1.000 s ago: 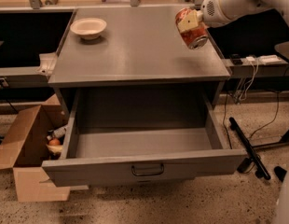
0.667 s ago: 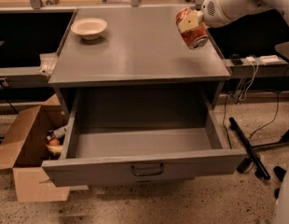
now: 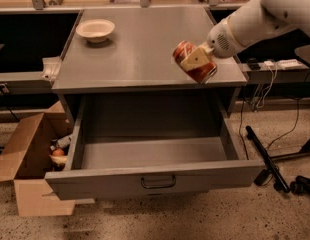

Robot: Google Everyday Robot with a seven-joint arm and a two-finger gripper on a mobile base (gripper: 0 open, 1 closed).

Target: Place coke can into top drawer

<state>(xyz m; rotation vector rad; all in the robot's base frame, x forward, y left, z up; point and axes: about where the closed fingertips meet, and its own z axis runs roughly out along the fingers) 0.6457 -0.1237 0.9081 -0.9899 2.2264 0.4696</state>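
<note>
The coke can [image 3: 188, 69] is red-orange with silver ends and is held tilted in the air above the front right part of the cabinet top [image 3: 140, 54]. My gripper [image 3: 196, 61] is shut on the coke can, with a pale finger [image 3: 196, 59] across its side; the white arm [image 3: 255, 19] reaches in from the upper right. The top drawer [image 3: 150, 181] is pulled wide open below, grey, with a dark bar handle [image 3: 158, 182] on its front panel. Its inside shows nothing in it.
A cream bowl [image 3: 95, 30] sits at the back left of the cabinet top. A brown cardboard box [image 3: 30, 169] with items inside stands on the floor at left. Cables and a dark stand base [image 3: 267, 159] lie on the floor at right.
The gripper has carried the coke can down and toward the front edge of the cabinet top, nearer the open drawer. The drawer and bowl have not moved.
</note>
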